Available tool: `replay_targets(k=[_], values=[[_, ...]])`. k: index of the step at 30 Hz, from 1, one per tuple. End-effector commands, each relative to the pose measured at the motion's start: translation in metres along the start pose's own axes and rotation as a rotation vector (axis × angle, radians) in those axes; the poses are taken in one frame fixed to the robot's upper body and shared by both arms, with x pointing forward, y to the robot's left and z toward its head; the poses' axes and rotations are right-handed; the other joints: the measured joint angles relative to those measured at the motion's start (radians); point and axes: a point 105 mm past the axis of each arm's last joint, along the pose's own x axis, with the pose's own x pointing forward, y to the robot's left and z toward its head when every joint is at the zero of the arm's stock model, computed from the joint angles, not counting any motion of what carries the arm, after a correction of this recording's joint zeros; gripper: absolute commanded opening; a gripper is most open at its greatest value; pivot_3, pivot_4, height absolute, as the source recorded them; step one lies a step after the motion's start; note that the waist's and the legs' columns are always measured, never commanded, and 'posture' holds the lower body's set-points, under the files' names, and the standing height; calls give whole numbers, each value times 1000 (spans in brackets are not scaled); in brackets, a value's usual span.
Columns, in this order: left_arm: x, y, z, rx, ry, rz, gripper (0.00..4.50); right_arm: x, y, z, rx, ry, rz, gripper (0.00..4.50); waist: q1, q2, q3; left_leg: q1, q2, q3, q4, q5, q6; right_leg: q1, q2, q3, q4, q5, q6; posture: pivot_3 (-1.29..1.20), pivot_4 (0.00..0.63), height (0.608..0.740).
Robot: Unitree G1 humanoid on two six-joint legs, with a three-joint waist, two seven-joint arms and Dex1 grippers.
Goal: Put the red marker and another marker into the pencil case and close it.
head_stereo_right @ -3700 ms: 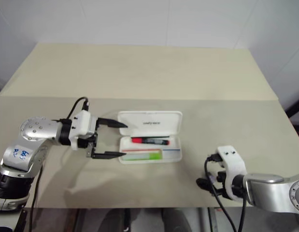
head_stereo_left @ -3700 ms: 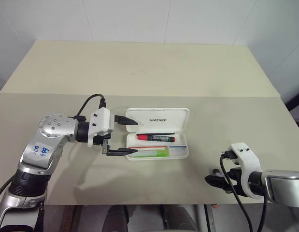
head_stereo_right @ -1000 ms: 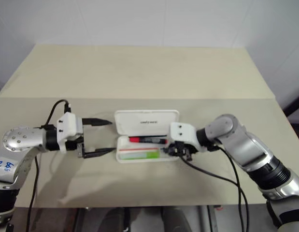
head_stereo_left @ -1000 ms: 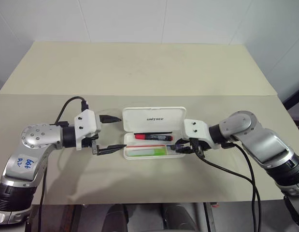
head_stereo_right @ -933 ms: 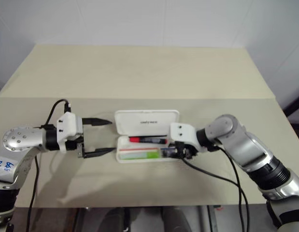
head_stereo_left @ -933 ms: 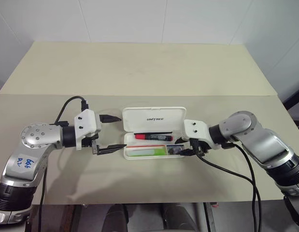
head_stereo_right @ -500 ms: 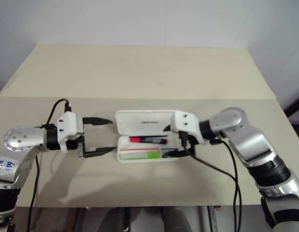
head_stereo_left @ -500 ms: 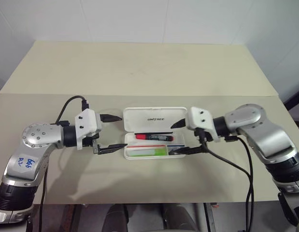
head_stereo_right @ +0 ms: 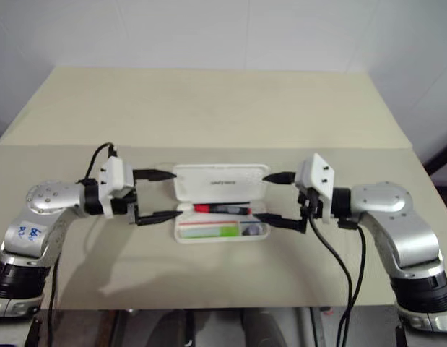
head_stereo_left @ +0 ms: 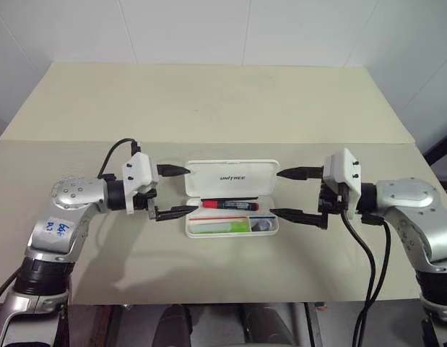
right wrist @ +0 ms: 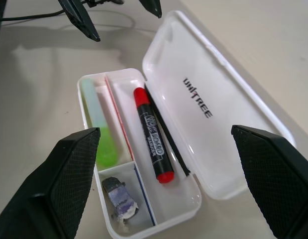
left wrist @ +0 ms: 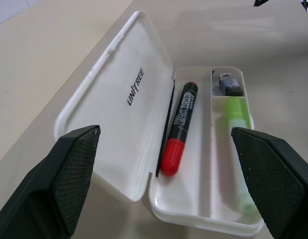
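Currently my left end effector (head_stereo_left: 174,191) stands with its two black fingers spread wide and nothing between them, hovering just beside the left short end of the pencil case (head_stereo_left: 232,177), apart from it. My right end effector (head_stereo_left: 289,193) is likewise spread wide and empty, just beside the right short end of the case, also not touching it. The two end effectors face each other with the case lying between them on the table (head_stereo_left: 209,108). The case is open: its white lid lies folded back flat on the table on the far side of the tray, logo side up, and the tray sits on the near side. Inside the tray, the red marker (head_stereo_left: 230,205) lies lengthwise in the compartment next to the hinge, its red cap toward my left end effector and its red end toward my right. The green marker (head_stereo_left: 221,227) lies lengthwise in the near compartment, on the side closer to my left end effector. A small dark grey stub (right wrist: 119,195) occupies the small partitioned corner of the tray nearest my right end effector. A red and blue stripe (right wrist: 120,129) runs along the divider between the compartments.
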Motion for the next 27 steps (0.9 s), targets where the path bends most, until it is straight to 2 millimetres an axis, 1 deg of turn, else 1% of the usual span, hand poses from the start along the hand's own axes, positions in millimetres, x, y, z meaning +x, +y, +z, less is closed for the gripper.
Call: replay_targets(k=[1,6,12,15,18,22,25,27], values=[[0,5,5,32,-18,0,4500,-14,-4,14,-81,-22,-54,4472,0,0,0,0,0,0,0,0,0,0,0,0,0,0,0,0,150,740],[2,8,7,38,-24,-6,4500,-20,-6,15,-133,-22,-81,4472,1,0,0,0,0,0,1,0,0,1,0,0,0,0,0,0,150,740],[0,8,8,40,-22,-10,4500,-19,-2,14,-137,-36,-64,4472,0,0,0,0,0,0,2,0,0,1,0,0,0,0,1,0,150,740],[-4,8,8,38,-11,-11,4500,-17,-3,17,-132,-63,-61,4472,0,0,0,0,0,0,3,0,0,1,0,0,0,0,1,0,150,740],[-7,10,9,38,-5,-6,3841,-17,-6,18,-135,-69,-62,4500,0,0,0,0,0,0,3,0,0,1,0,0,0,1,1,0,150,740],[-13,16,18,41,-22,38,2545,-18,-11,22,-144,-97,-67,4500,0,0,0,0,0,0,3,0,0,2,0,0,0,1,1,0,150,740],[-21,16,16,24,-14,67,1539,-15,-11,23,-159,-119,-73,4500,-1,0,0,0,0,0,3,0,0,2,0,0,0,1,1,0,150,740],[-25,18,16,15,-17,98,885,-14,-11,27,-157,-182,-64,4500,-1,0,0,0,0,0,3,0,0,2,0,0,0,1,1,0,150,740]])
